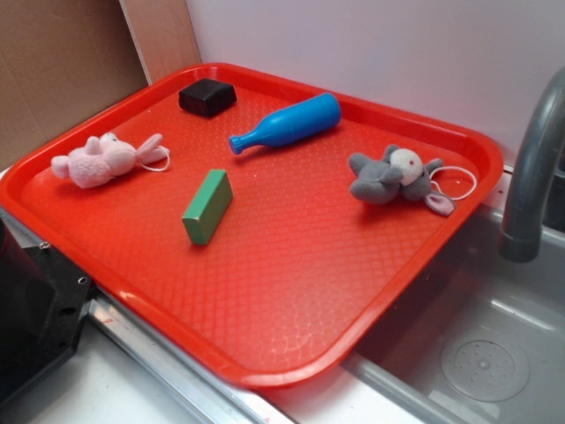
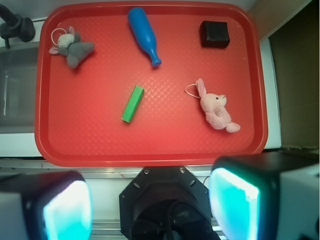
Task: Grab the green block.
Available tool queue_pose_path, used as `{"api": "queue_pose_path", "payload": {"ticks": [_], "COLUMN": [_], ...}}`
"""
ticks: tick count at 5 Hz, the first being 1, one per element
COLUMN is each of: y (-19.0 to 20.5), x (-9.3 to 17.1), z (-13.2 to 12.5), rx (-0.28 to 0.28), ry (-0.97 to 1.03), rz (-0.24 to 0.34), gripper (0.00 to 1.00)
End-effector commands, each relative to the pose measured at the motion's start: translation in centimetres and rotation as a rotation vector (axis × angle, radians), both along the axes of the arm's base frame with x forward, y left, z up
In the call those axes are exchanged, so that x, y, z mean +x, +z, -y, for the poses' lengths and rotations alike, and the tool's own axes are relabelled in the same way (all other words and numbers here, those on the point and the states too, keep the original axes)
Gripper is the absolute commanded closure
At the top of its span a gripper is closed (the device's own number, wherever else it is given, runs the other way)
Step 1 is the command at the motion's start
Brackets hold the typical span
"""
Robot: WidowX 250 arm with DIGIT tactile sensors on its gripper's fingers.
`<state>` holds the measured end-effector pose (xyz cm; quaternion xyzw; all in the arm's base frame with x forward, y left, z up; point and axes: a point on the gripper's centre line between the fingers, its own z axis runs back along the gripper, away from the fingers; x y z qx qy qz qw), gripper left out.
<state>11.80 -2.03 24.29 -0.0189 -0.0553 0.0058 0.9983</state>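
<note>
Now the red tray (image 1: 291,300) is the landmark for all places; it sits partly on a white counter and partly over a grey sink (image 1: 494,353). Going from left to right in the exterior view, the pink plush rabbit (image 1: 101,159) lies near the left rim of the tray, on its side, with a thin white loop at its ears. Next, the black block (image 1: 207,96) stands close to the far rim of the tray. The green block (image 1: 207,206) stands on its long narrow side near the middle of the tray, apart from all other things, with its long side pointing roughly from the near rim to the far rim. The blue bottle (image 1: 287,124) lies on its side between the tray middle and the far rim, its neck toward the rabbit. The grey plush mouse (image 1: 393,175) lies near the right rim of the tray, also with a white loop. A grey faucet (image 1: 534,168) rises beyond the right rim.

In the wrist view the gripper (image 2: 150,210) hangs outside the near rim of the tray, well apart from the green block (image 2: 132,103). Its two fingers (image 2: 235,202) stand wide apart and nothing is between them.
</note>
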Motion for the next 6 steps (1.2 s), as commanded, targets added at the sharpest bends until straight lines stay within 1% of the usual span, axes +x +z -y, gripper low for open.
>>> {"api": "queue_pose_path", "payload": {"ticks": [1,2,3,4,5,6], "y": [0.0,1.0,1.6,0.2,-4.0,-7.7], "x": [0.0,4.0,7.5,9.4,9.2,8.6], "z": [0.0,0.7,3.0,4.9,6.0,5.7], "rx": [0.0,-0.049,-0.06,-0.077,-0.049,-0.008], "ry": [0.0,0.052,0.076,0.327,0.474,0.428], "rz": [0.0,0.014,-0.007,-0.029,-0.116,-0.146], "gripper": [0.0,0.0,0.0,0.0,0.0,0.0]}}
